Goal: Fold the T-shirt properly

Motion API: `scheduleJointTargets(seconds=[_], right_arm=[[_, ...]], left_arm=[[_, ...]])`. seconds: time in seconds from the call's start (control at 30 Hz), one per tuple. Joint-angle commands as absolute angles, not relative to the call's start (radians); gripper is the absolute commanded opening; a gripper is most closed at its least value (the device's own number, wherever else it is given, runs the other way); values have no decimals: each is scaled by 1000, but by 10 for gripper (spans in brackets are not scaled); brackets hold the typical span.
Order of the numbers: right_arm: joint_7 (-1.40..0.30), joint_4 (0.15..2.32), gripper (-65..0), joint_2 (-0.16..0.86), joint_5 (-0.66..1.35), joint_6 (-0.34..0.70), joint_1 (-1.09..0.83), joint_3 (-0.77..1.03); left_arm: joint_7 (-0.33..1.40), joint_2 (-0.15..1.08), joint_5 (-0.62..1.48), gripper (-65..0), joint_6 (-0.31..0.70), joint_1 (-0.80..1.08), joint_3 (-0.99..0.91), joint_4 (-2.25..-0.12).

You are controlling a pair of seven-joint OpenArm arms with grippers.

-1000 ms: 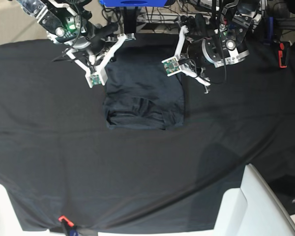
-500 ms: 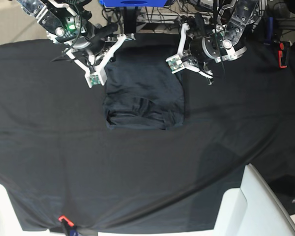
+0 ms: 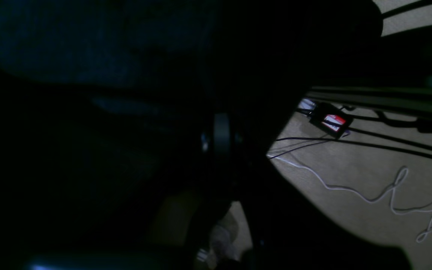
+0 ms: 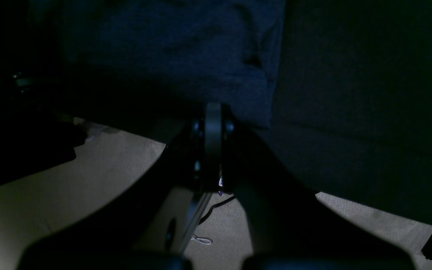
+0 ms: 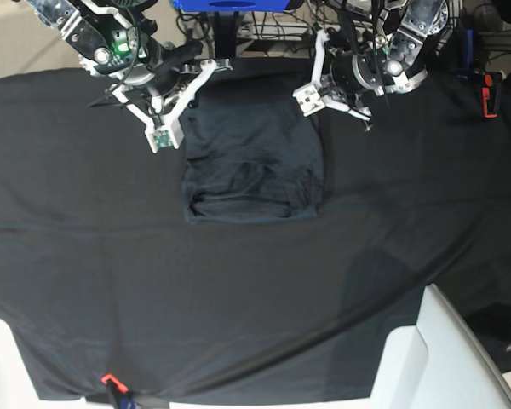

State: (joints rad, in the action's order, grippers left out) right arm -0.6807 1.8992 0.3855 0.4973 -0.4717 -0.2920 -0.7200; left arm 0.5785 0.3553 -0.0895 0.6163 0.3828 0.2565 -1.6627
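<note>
— Where was the T-shirt (image 5: 252,158)?
— Lay folded into a rough rectangle on the black tablecloth (image 5: 85,256) covering the desk, toward the far edge and about midway along it. Showed wrinkles and a bunched fold near its near edge. Seen too from the right wrist view as a blue-grey knit patch (image 4: 171,56) with its hemmed edge running down beside the darker cloth (image 4: 366,112).

— And the right gripper (image 5: 163,136)?
— Hung above the cloth just off the shirt's far-left corner as the base view shows it. Jaws pressed together, gripping nothing. From its own wrist view, seen edge-on as one thin closed line (image 4: 213,138), over the far edge of the desk, with beige floor (image 4: 88,180) below.

— The left gripper (image 5: 308,96)?
— Poised near the shirt's far-right corner in the base view, lowered to the fabric. Jaws closed as well, nothing between them. Wrist view very dark; only a narrow closed strip (image 3: 221,135) made out.

— Anything else around?
— A white cable (image 3: 369,195) trailing over the floor and a small black box with a red label (image 3: 330,122), both in the left wrist view. A red-and-black clamp (image 5: 491,94) at the desk's far-right edge, a blue object (image 5: 230,4) beyond the far edge, and white chair parts (image 5: 443,358) at the near-right corner.
</note>
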Motion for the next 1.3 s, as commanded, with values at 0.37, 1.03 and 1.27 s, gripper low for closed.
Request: scheduleJointTargets(seconds=[0.37, 1.03, 1.27], right_arm=[[-662, 1917, -650, 392, 498, -469, -291, -716], [-596, 2014, -650, 510, 498, -466, -748, -354], [-579, 1882, -650, 487, 496, -464, -826, -417]], left_arm=[[605, 364, -91, -650, 593, 351, 85, -1819], [283, 297, 24, -650, 590, 981, -283, -1942], [243, 255, -8, -650, 588, 1066, -180, -1782]])
